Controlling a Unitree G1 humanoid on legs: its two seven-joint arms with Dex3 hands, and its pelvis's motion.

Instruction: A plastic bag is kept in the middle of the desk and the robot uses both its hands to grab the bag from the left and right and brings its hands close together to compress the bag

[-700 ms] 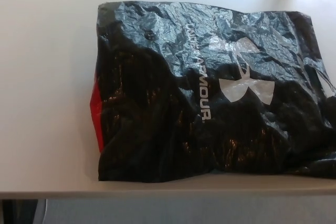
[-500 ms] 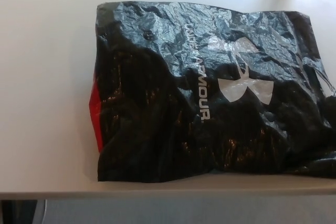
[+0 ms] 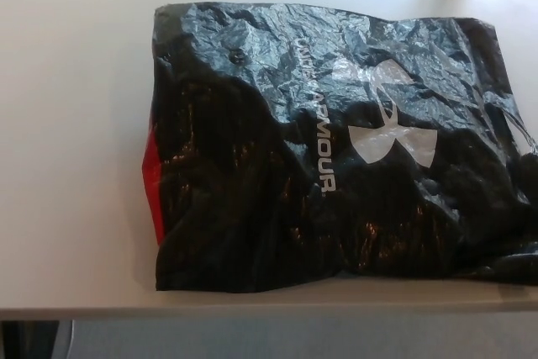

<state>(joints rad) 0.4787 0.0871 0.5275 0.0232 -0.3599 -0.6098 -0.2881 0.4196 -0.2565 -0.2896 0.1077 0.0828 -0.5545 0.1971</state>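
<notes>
While the desk lay before you, the bag rested flat on it, crumpled, uncompressed, its near edge close to the desk's front edge and its right side running to the picture's right edge. A red strip showed at its left side. Neither hand appeared, so you could not tell their state; grasping and squeezing both remained.

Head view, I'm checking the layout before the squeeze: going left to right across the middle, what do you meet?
Bare white desk top → red strip on the bag's left edge → crinkled black plastic bag → white lettering → white logo.
</notes>
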